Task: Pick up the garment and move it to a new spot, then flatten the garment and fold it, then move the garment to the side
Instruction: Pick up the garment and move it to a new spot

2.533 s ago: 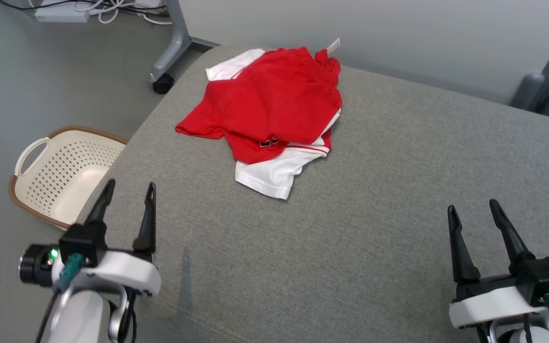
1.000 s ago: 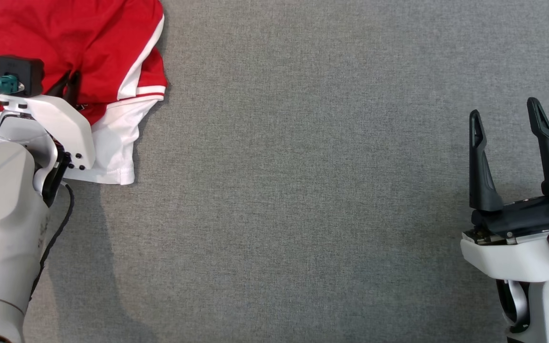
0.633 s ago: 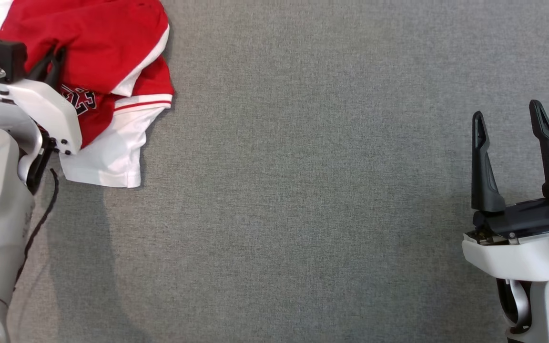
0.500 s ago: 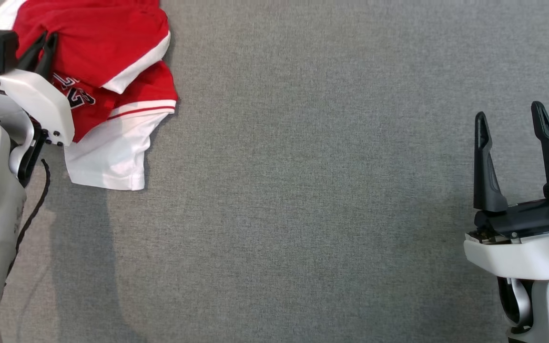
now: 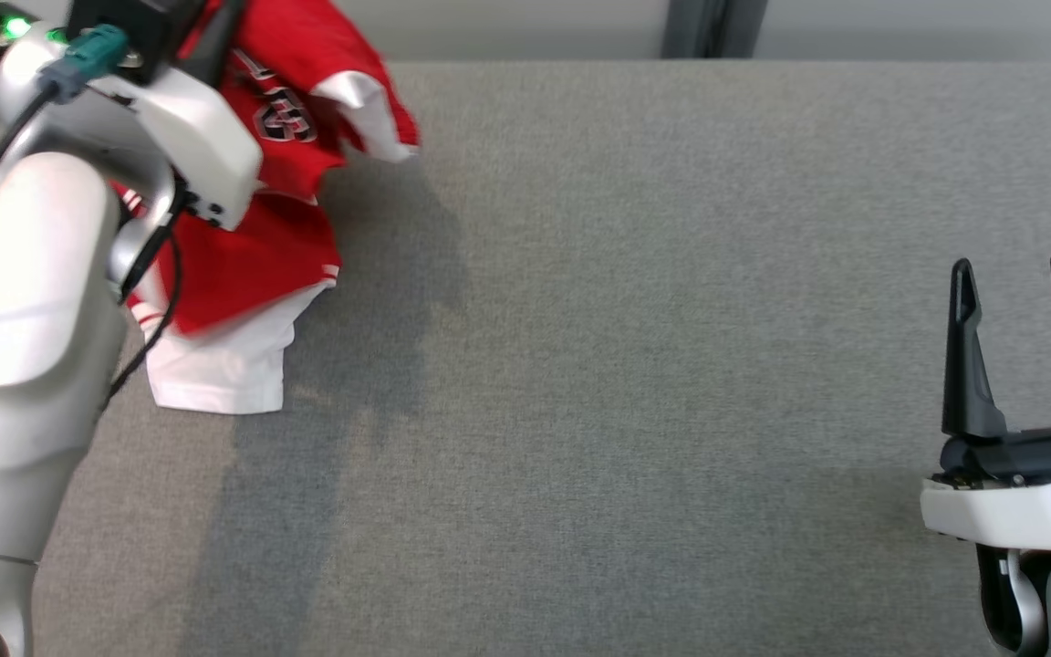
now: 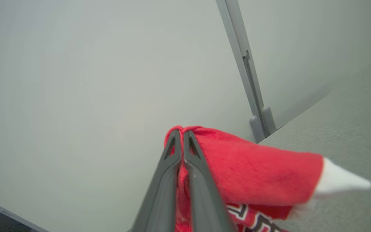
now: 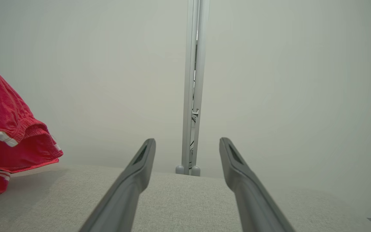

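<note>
My left forearm (image 5: 24, 301) hides the left part of the garment (image 5: 252, 265), and the head view's top edge cuts off its upper folds. From the left wrist its white-tipped sleeve (image 6: 269, 175) is blurred

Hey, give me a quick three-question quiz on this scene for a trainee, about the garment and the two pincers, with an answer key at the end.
1. True or false: the left pincer is shut on the red and white garment.
2. Pick one. The right pincer is: A) open, with nothing between its fingers; B) shut on a sleeve; C) pressing down on a basket.
3. Fill in: the upholstered surface below the garment is ___ in colour.
Key: 1 true; 2 A; 3 grey.
</note>
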{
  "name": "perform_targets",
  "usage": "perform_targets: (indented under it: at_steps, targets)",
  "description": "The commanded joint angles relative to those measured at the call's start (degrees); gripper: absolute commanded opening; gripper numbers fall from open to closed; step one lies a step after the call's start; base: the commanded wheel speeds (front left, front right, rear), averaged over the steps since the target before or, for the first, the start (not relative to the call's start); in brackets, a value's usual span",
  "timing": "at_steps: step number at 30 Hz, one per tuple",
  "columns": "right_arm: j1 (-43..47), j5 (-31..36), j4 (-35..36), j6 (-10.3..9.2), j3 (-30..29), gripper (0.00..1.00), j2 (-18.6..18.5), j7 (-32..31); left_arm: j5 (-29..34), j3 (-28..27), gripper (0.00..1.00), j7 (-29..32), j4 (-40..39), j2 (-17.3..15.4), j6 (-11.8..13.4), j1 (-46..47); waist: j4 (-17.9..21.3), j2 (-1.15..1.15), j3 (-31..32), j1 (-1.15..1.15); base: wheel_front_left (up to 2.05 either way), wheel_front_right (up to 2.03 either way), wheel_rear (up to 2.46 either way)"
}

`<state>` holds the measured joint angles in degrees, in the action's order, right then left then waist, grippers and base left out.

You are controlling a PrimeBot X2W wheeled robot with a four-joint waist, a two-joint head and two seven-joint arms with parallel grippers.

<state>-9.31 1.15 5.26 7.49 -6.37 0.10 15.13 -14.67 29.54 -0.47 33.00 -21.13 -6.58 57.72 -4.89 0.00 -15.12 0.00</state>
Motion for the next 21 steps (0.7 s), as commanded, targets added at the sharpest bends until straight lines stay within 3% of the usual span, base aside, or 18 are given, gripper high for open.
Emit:
perform_targets:
  at_steps: [1,12,16,21]
  targets:
    - [1.05,-0.5,-0.25,0.01,-0.82,1.0,-0.21,0.07,0.05,1.02,0.0,0.89,-2.89,0.34,-0.19,-0.76,1.89,0.0,2.87,0.0,0.0,0.0,0.0]
    - [3.66,-1.56,-0.85,0.01,-4.21,1.0,-0.21,0.07,-1.48,9.15,0.0,1.29,-14.44,5.73,-0.63,-8.17,8.03,0.0,5.16,0.0,0.0,0.0,0.0]
    - [3.41,-2.01,-1.34,0.01,-3.84,1.0,-0.21,0.07,-2.92,11.7,0.0,-1.76,-11.82,8.68,-0.76,-11.27,10.39,0.0,4.29,0.0,0.0,0.0,0.0]
    - [2.57,-2.51,-1.7,0.01,-3.06,1.0,-0.22,0.07,-4.14,13.83,0.0,-4.98,-2.85,10.94,-0.76,-13.35,12.69,0.0,2.75,0.0,0.0,0.0,0.0]
